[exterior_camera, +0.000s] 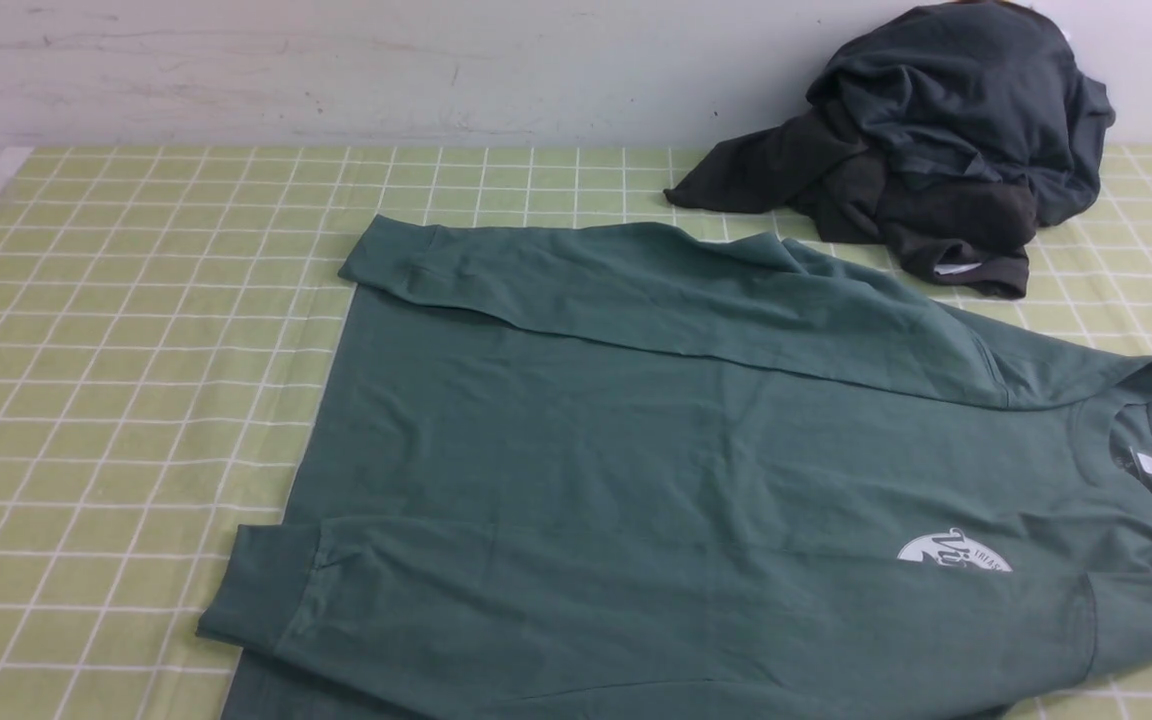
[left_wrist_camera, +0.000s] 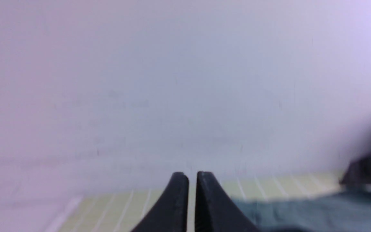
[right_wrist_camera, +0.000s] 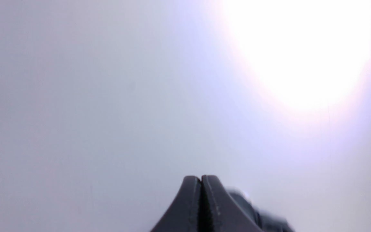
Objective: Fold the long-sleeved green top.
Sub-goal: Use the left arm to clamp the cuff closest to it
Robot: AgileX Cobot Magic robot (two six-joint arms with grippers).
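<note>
One green long-sleeved top (exterior_camera: 586, 450) lies flat, seemingly half-folded.

Green long-sleeved top (exterior_camera: 636, 450) flat, chest side up, sleeves seemingly across body.

The green long-sleeved top (exterior_camera: 636, 450) is soft, matt knitted cloth, faintly creased, with a flat white printed logo (exterior_camera: 954, 552); the checked tablecloth (exterior_camera: 116, 350) looks a thin, smooth, matt fabric; the dark garments (exterior_camera: 946, 130) are matt, heavier-looking cloth, rumpled; the wall (exterior_camera: 336, 70) is dull, scuffed paint; the left gripper (left_wrist_camera: 192, 175) and right gripper (right_wrist_camera: 201, 178) show dark, matt fingers, plastic or rubber.
</note>
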